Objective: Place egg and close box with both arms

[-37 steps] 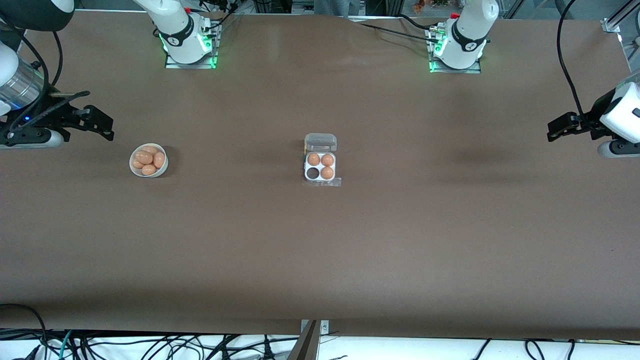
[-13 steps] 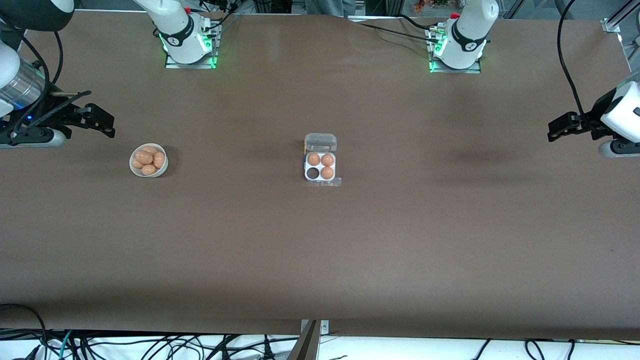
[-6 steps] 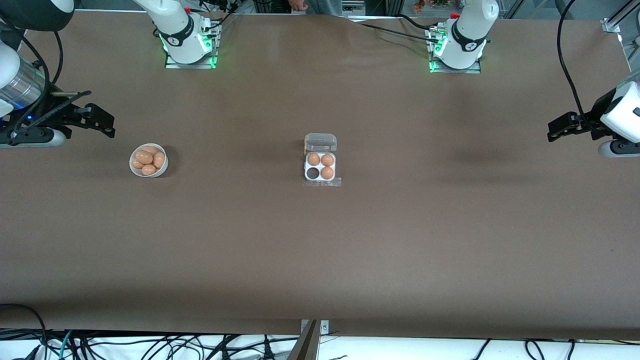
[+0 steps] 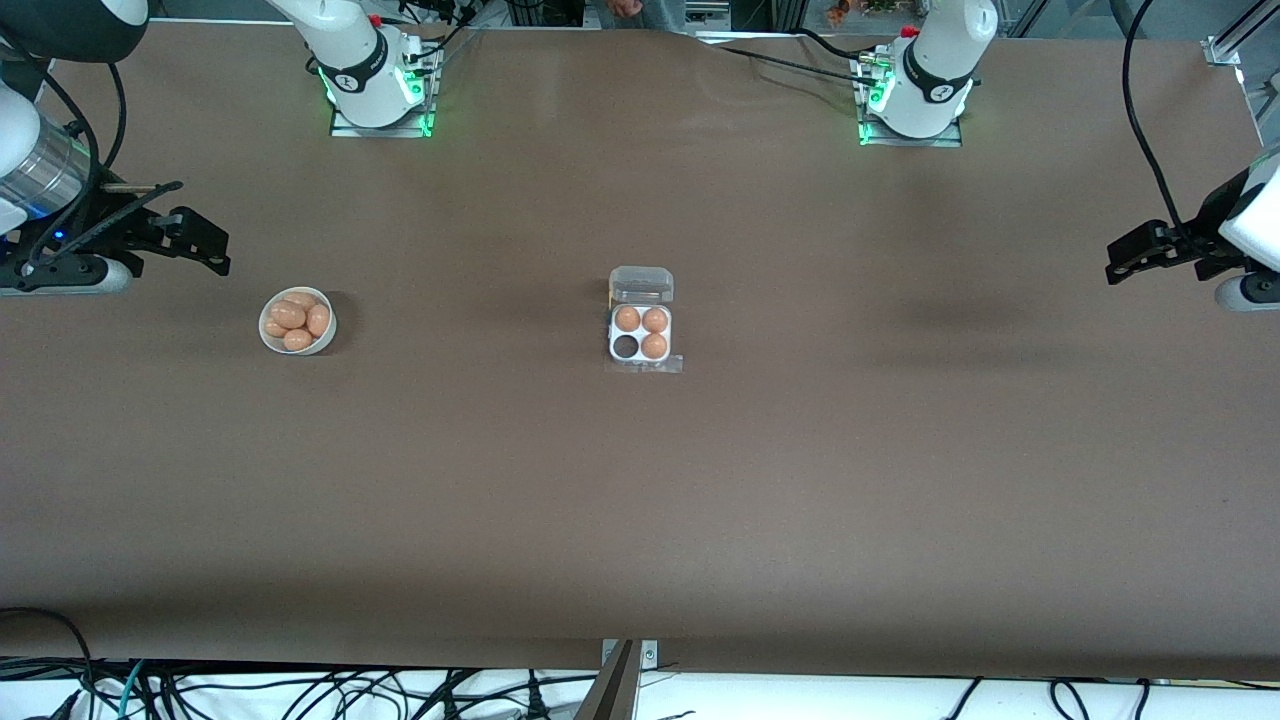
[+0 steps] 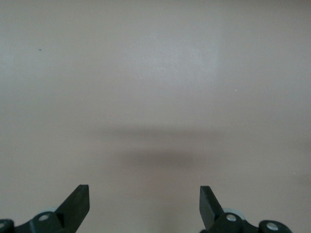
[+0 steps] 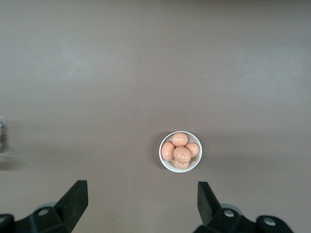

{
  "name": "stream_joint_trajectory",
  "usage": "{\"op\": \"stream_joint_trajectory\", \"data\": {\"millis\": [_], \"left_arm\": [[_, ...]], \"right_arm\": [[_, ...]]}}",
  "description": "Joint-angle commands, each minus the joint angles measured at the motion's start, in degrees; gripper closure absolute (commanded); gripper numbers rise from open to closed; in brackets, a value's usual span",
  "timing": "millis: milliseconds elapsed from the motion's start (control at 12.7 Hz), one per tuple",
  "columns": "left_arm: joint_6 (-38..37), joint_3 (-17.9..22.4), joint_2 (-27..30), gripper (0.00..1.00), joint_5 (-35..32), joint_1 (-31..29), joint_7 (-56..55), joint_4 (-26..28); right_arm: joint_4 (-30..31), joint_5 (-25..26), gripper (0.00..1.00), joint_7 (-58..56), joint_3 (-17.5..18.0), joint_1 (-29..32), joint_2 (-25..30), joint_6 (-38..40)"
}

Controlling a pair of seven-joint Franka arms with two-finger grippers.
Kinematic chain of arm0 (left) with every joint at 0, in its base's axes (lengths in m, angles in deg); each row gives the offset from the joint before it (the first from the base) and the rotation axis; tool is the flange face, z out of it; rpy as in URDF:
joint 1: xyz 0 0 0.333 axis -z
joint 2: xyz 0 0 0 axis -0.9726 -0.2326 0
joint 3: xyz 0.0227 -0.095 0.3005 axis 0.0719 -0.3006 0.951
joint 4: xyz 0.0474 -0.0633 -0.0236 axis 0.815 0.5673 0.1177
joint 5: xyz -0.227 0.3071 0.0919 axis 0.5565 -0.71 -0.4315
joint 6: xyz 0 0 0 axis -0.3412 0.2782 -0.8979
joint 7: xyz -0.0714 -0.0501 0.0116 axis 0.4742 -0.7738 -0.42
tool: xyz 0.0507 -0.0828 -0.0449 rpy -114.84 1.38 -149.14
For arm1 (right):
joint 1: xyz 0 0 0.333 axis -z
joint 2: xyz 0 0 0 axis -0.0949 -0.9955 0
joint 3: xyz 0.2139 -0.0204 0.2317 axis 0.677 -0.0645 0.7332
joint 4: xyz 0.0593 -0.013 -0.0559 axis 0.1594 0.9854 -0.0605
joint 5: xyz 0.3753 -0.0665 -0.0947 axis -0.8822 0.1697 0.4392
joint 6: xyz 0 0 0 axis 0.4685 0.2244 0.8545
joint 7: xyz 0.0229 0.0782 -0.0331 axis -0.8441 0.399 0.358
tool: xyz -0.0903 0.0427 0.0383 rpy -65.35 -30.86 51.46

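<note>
The box point(image 4: 641, 344) stands mid-table, a white four-cell tray with its clear lid point(image 4: 641, 285) open and lying flat on the side toward the arm bases. Three brown eggs point(image 4: 654, 346) fill cells; one cell point(image 4: 626, 346) is empty. A white bowl point(image 4: 297, 320) with several brown eggs sits toward the right arm's end; it also shows in the right wrist view point(image 6: 180, 151). My right gripper point(image 4: 205, 250) is open and empty in the air beside the bowl. My left gripper point(image 4: 1125, 258) is open and empty over bare table at the left arm's end, and in its wrist view point(image 5: 145, 201) only bare table shows.
The brown table point(image 4: 640, 500) spreads wide around the box and bowl. The arm bases point(image 4: 375, 85) point(image 4: 915, 95) stand at the table's back edge. Cables point(image 4: 300, 690) hang along the front edge.
The left gripper has shifted slightly up and toward the left arm's end of the table. The right arm, bowl and box have not moved.
</note>
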Motion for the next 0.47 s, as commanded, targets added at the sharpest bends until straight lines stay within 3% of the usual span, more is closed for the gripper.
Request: {"op": "stream_joint_trajectory", "data": {"millis": [0, 395], "left_arm": [[-2.04, -0.41, -0.59, 0.0, -0.99, -0.31, 0.81, -2.63], [-2.04, -0.5, -0.59, 0.0, -0.38, -0.31, 0.81, -2.72]], "right_arm": [[0.46, 0.37, 0.0, -0.64, 0.0, 0.17, -0.77, 0.92], [1.42, 0.02, 0.0, 0.32, -0.18, 0.88, -8.4, 2.15]]}}
